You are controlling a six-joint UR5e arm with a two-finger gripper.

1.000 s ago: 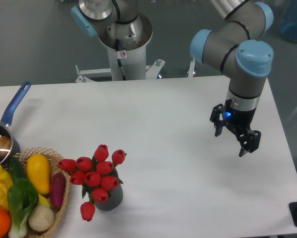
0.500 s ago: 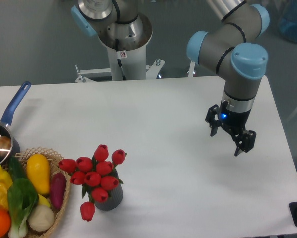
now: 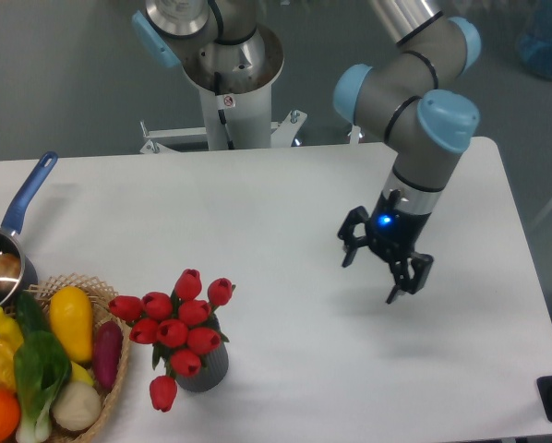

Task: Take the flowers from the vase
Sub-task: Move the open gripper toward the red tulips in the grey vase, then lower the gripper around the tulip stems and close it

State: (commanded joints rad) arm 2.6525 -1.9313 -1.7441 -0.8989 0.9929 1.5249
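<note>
The flowers (image 3: 176, 327), a bunch of red tulip buds with green stems, stand in the vase (image 3: 205, 368), a short dark grey ribbed cylinder at the front left of the white table. One bud hangs low at the vase's left side. My gripper (image 3: 377, 269) hovers above the table well to the right of the flowers, apart from them. Its two black fingers are spread open with nothing between them.
A woven wicker basket (image 3: 117, 369) with yellow, purple, green and orange vegetables sits at the front left corner, close to the vase. A blue-handled metal pot (image 3: 18, 221) is at the left edge. The robot's base pedestal (image 3: 230, 83) stands behind the table.
My gripper has moved left, toward the flowers, and slightly down, staying open. The flowers and vase have not moved.
</note>
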